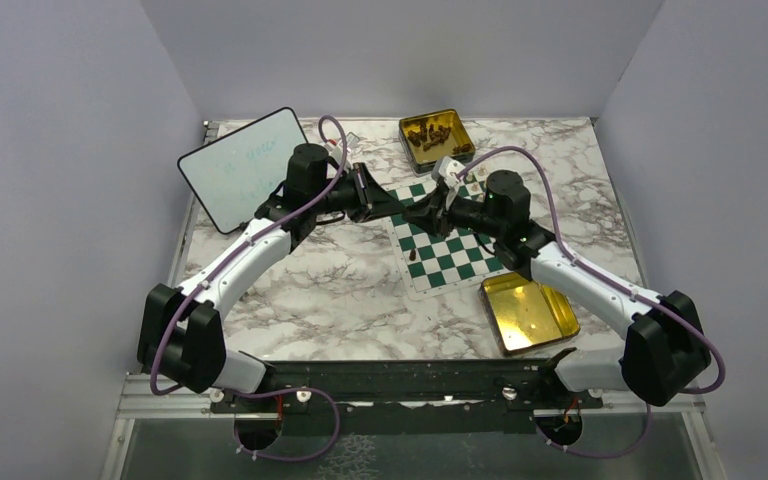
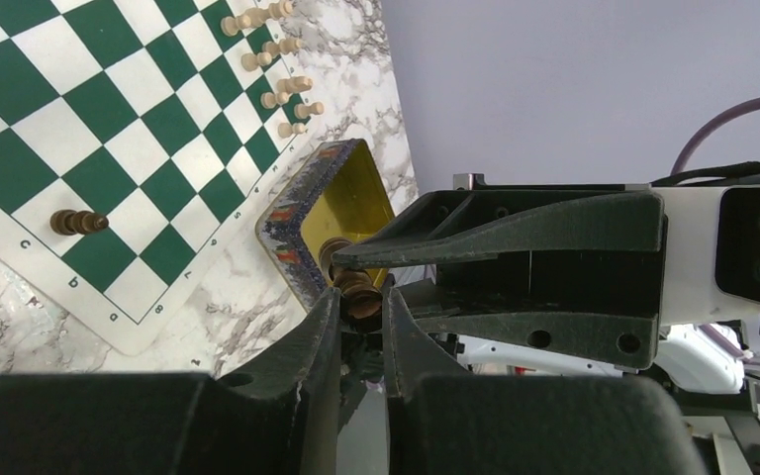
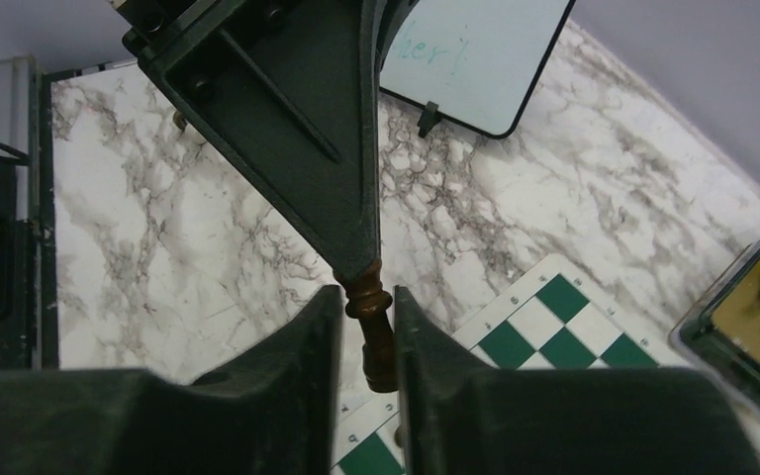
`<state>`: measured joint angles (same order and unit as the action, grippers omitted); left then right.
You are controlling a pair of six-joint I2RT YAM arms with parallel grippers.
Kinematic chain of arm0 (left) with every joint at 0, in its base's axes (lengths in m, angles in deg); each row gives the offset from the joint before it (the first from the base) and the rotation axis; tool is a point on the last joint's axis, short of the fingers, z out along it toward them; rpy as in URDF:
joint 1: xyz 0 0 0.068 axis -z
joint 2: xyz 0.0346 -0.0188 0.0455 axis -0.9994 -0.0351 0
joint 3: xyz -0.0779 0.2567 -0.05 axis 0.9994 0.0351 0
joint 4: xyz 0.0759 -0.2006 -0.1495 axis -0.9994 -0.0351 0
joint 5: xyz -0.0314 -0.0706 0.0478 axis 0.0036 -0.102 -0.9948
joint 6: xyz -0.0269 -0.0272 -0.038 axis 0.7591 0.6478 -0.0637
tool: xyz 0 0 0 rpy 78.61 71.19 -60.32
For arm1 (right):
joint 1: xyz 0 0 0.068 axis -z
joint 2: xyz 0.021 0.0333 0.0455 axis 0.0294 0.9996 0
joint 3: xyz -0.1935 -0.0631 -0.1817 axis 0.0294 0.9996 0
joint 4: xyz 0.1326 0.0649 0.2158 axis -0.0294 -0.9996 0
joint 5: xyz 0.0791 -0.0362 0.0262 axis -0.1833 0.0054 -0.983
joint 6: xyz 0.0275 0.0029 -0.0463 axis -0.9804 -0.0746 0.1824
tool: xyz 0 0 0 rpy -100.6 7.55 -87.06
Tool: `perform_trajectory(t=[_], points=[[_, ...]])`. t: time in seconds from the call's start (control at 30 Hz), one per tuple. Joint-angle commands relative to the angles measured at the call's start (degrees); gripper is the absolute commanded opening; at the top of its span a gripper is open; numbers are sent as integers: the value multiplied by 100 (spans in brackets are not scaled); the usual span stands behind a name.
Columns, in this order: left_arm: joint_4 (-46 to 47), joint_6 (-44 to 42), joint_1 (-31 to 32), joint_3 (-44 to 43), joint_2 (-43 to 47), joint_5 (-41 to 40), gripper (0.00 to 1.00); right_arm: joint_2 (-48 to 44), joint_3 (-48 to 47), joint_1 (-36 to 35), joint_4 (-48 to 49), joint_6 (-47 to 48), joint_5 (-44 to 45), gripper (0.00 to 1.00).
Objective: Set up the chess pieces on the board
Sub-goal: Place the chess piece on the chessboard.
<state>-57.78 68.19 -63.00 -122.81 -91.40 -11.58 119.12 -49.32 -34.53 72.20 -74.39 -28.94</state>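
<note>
The green and white board (image 1: 450, 250) lies right of centre. My two grippers meet above its far-left corner. My left gripper (image 2: 361, 302) is shut on a dark brown chess piece (image 2: 359, 289). My right gripper (image 3: 369, 302) is open; its jaws stand close on either side of the same piece (image 3: 374, 327), with a sliver of gap. One dark piece (image 2: 79, 222) stands upright on the board. A row of cream pieces (image 2: 277, 59) stands along the board's right edge. More dark pieces fill a gold tin (image 1: 436, 137) behind the board.
An empty gold tin (image 1: 528, 312) lies in front of the board at the right. A white whiteboard (image 1: 243, 167) with a black rim sits at the back left. Grey walls close in the marble table on three sides.
</note>
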Motion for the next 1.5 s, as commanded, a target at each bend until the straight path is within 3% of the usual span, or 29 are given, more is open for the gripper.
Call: perform_trajectory(t=[0.0,0.27,0.4,0.63,0.8,1.07,1.47], points=[[13,-309,23,7,-55,68,0,-187,95,-47,-156,-319,345,35],[-1079,-1321,23,-368,-73,-922,0,-874,251,-47,-944,-1121,1091,81],[-1561,-1832,78,-596,-109,-1599,0,-1309,325,-47,-1413,-1933,2169,99],[-2102,-2517,286,-1156,-383,-2767,0,-1158,-188,-38,-3011,-2812,3725,100],[-2604,-2853,506,-1754,-985,-3394,0,-766,-207,-3,-3626,-2940,4512,100],[-2938,-2814,825,-2364,-1883,-3685,0,-480,123,150,-3736,-2997,4676,100],[-3037,-2599,1197,-2881,-2925,-3691,0,-906,418,186,-3766,-2846,4881,100]])
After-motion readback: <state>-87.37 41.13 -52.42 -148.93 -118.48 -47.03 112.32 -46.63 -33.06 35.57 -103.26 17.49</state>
